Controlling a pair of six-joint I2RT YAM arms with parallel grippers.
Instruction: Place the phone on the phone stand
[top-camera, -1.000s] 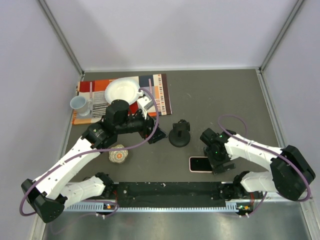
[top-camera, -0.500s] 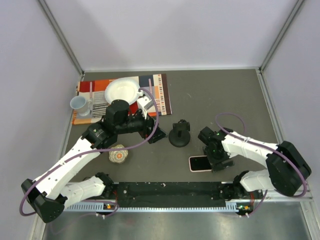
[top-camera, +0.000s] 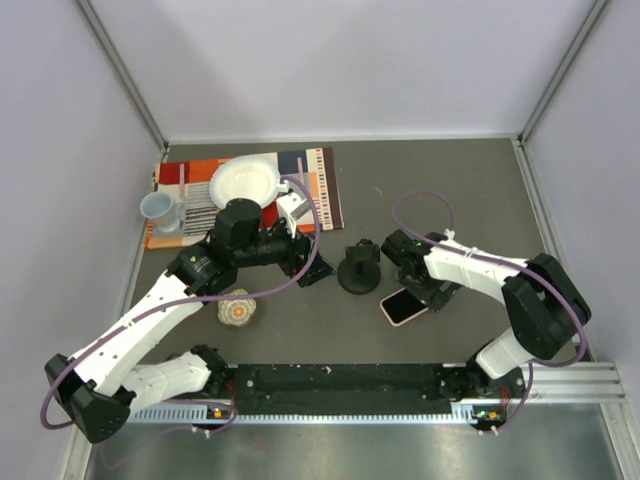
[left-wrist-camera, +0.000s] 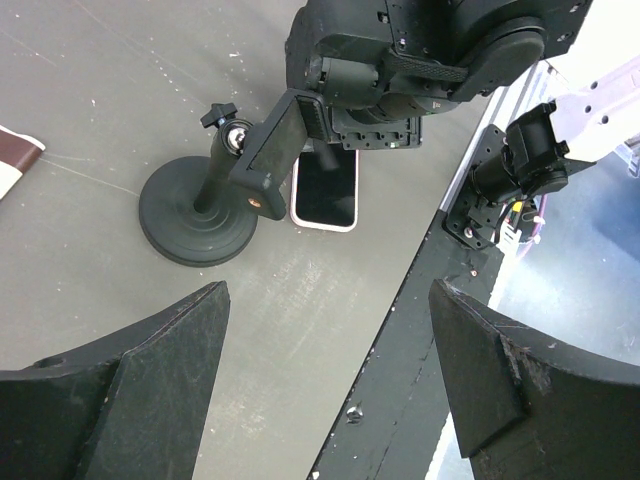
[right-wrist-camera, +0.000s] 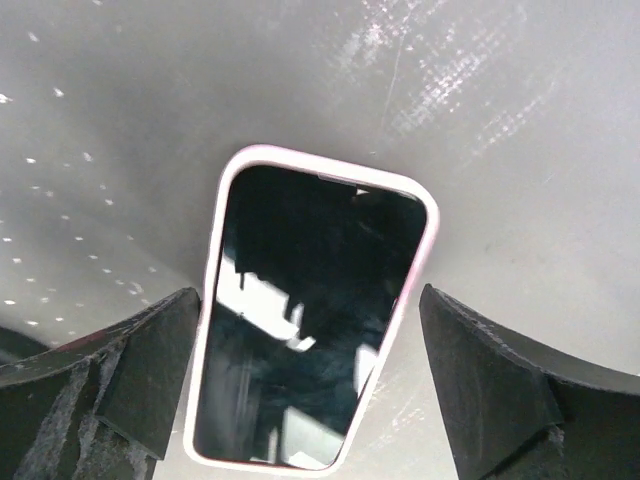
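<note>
Phone (top-camera: 403, 307) now skewed and nearer the stand (top-camera: 358, 268) at centre; right end effector (top-camera: 425, 296) straddles it, wide open, ungripped.

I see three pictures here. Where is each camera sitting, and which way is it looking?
Top view: fixed above and behind the arms, looking down on the table, both arms, phone and phone stand.
Left wrist view: on the left arm, looking past its open left gripper at the stand, phone and the other arm.
Right wrist view: on the right arm, looking straight down between its open right gripper at the phone.
All three share the phone.
</note>
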